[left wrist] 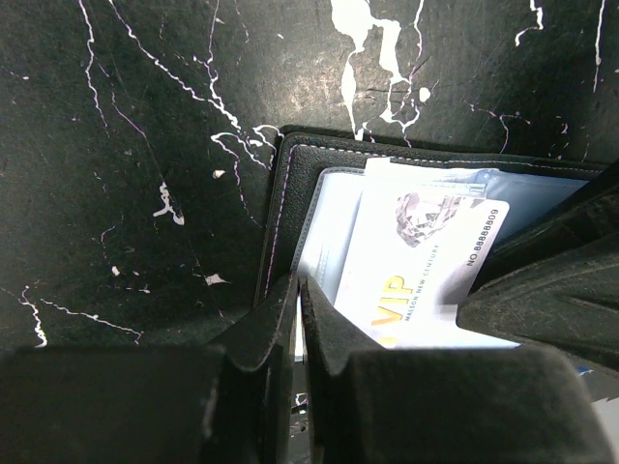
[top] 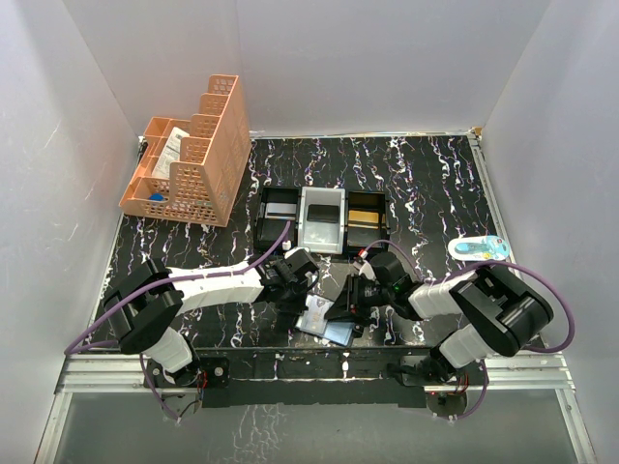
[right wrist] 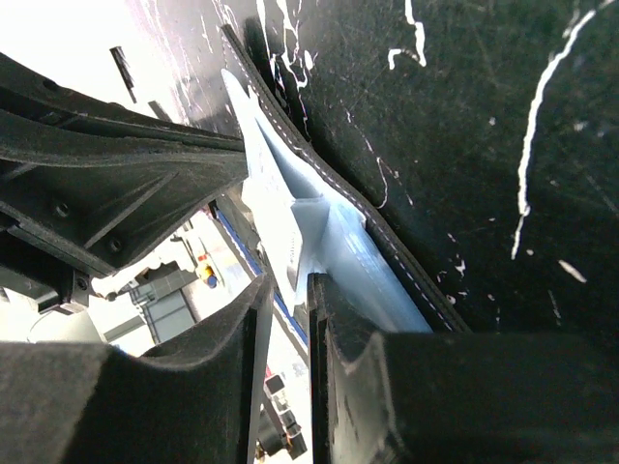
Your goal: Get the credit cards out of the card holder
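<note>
Top external view: close to the near edge of the marbled table (top: pixel 435 193), the card holder (top: pixel 334 332) lies open, with the left gripper (top: pixel 305 298) and right gripper (top: pixel 343 309) both down on it. The left wrist view shows its fingers (left wrist: pixel 261 329) narrow, pinching a thin pale edge beside a white VIP card (left wrist: pixel 416 261). The right fingers (right wrist: pixel 338 319), also narrow, are still slightly apart at the holder's pale-blue inner leaf. Farther back sit a three-compartment tray (top: pixel 305 222) and an orange basket (top: pixel 218 184).
</note>
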`<state>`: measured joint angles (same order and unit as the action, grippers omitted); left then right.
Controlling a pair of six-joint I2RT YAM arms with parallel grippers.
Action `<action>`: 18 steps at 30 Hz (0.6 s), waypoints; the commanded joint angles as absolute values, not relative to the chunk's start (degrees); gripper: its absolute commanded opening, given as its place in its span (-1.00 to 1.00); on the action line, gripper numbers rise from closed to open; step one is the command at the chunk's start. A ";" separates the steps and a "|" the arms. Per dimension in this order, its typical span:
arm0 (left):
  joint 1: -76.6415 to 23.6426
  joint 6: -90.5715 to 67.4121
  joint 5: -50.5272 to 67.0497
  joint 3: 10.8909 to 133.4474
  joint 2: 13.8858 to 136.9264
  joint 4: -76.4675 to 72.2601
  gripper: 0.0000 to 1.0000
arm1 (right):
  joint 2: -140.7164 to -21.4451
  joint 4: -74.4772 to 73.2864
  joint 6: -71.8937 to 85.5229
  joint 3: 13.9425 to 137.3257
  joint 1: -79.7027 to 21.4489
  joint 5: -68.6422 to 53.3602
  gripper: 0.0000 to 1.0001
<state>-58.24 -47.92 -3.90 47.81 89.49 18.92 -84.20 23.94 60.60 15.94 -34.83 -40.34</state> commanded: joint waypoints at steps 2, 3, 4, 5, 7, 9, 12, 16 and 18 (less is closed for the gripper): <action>-58.32 -47.29 -4.39 46.72 91.28 21.84 -0.90 | -84.64 30.06 63.91 14.53 -35.47 -37.90 -0.61; -58.35 -47.29 -4.37 46.70 91.18 21.86 -0.90 | -84.70 30.29 64.20 14.49 -35.61 -37.62 -0.61; -58.36 -47.29 -4.37 46.75 91.18 21.73 -0.90 | -84.84 30.40 64.36 14.62 -35.76 -37.36 -0.62; -58.38 -47.29 -4.35 46.75 91.22 21.67 -0.90 | -85.00 30.64 64.60 14.59 -35.88 -37.09 -0.63; -58.32 -47.29 -4.30 46.80 91.34 21.62 -0.90 | -85.29 32.15 65.42 14.19 -36.02 -36.84 -0.70; -58.35 -47.29 -4.22 46.77 91.45 21.70 -0.91 | -85.54 33.21 65.97 13.75 -36.12 -36.66 -0.78; -58.32 -47.29 -4.30 46.80 91.46 21.71 -0.90 | -86.03 34.03 66.28 13.40 -36.06 -36.99 -0.82; -58.36 -47.36 -4.30 46.74 91.44 21.62 -0.90 | -86.15 34.93 66.70 13.12 -36.20 -37.27 -0.87; -58.36 -47.44 -4.28 46.62 91.42 21.63 -0.91 | -85.78 34.87 66.42 13.10 -36.15 -37.62 -0.97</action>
